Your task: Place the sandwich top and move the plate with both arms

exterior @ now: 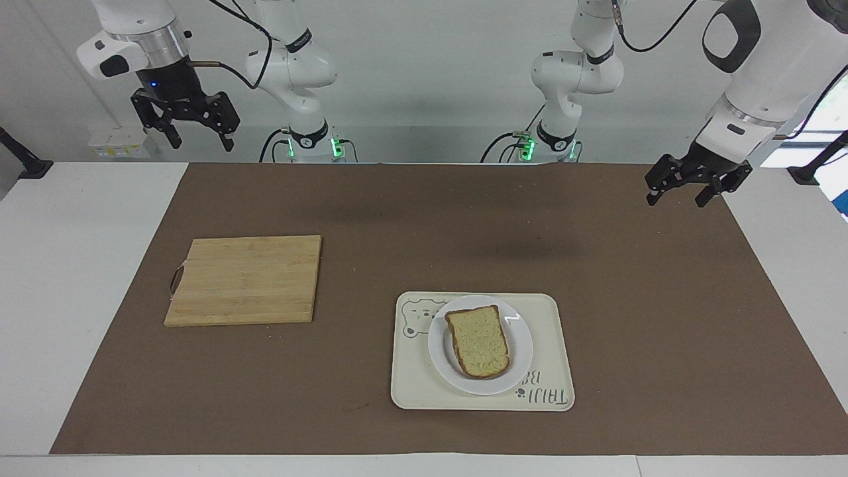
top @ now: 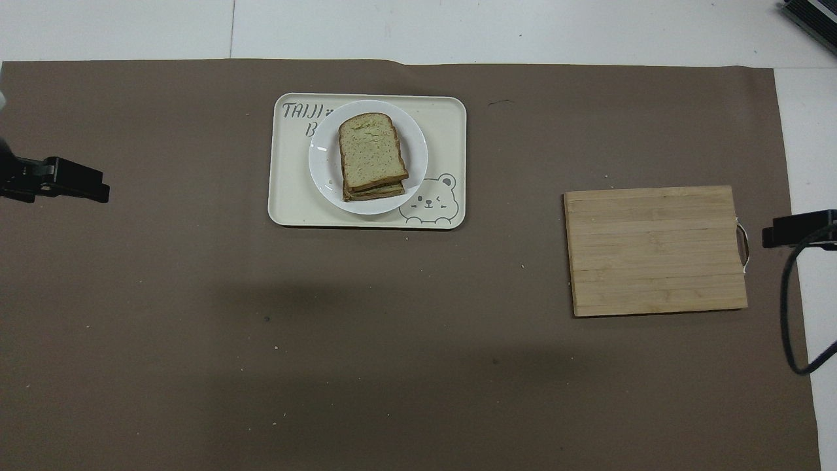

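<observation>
The sandwich top (exterior: 478, 340), a plain pale bread slice with a brown crust, lies on top of a stack of bread on the white plate (exterior: 440, 351). The plate sits on a cream tray (exterior: 411, 384). In the overhead view the sandwich top (top: 369, 152) covers the stack on the plate (top: 324, 160). My left gripper (exterior: 680, 193) is open and empty, raised over the mat's edge at the left arm's end, well apart from the tray; it also shows in the overhead view (top: 91, 188). My right gripper (exterior: 201, 140) is open and empty, and waits high at the right arm's end.
A wooden cutting board (exterior: 245, 278) lies bare on the brown mat toward the right arm's end; it also shows in the overhead view (top: 654, 248). The tray (top: 288, 203) carries a bear drawing. The brown mat (exterior: 424, 218) covers most of the white table.
</observation>
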Controlling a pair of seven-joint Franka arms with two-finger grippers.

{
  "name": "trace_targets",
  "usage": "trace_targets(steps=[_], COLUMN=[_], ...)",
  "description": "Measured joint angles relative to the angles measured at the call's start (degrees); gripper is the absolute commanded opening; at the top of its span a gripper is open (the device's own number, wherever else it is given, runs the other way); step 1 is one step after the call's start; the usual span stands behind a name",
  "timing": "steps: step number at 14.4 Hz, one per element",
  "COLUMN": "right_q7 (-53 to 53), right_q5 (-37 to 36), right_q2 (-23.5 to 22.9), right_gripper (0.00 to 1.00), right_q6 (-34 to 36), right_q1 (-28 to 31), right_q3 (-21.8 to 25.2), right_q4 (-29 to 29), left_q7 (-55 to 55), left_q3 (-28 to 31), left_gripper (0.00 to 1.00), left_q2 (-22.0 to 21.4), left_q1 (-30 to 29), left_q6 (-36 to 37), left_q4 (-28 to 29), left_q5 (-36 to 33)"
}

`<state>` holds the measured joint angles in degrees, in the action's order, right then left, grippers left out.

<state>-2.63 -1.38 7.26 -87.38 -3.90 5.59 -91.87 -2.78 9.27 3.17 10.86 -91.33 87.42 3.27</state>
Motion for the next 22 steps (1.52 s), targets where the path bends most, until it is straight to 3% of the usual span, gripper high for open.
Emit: trace_targets(steps=[12, 16, 22], right_q7=[0.00, 0.00, 0.00], right_q5=[0.00, 0.00, 0.00], right_q2=[0.00, 0.00, 0.00], right_gripper=[1.00, 1.00, 1.00], right_q6=[0.00, 0.00, 0.00], right_q1=[0.00, 0.00, 0.00], right_q3=[0.00, 0.00, 0.00], right_q4=[0.00, 0.00, 0.00], left_q7=[0.13, 0.01, 0.02], left_q3=[0.21, -7.04, -9.86], left_gripper=[1.00, 1.00, 1.00], left_q2=[-0.09, -0.91, -2.79], left_q1=[-0.29, -8.68, -9.71], left_q6=[0.99, 1.47, 5.37], left_q4=[0.02, 0.00, -0.06], left_q5=[-0.03, -0.05, -1.95])
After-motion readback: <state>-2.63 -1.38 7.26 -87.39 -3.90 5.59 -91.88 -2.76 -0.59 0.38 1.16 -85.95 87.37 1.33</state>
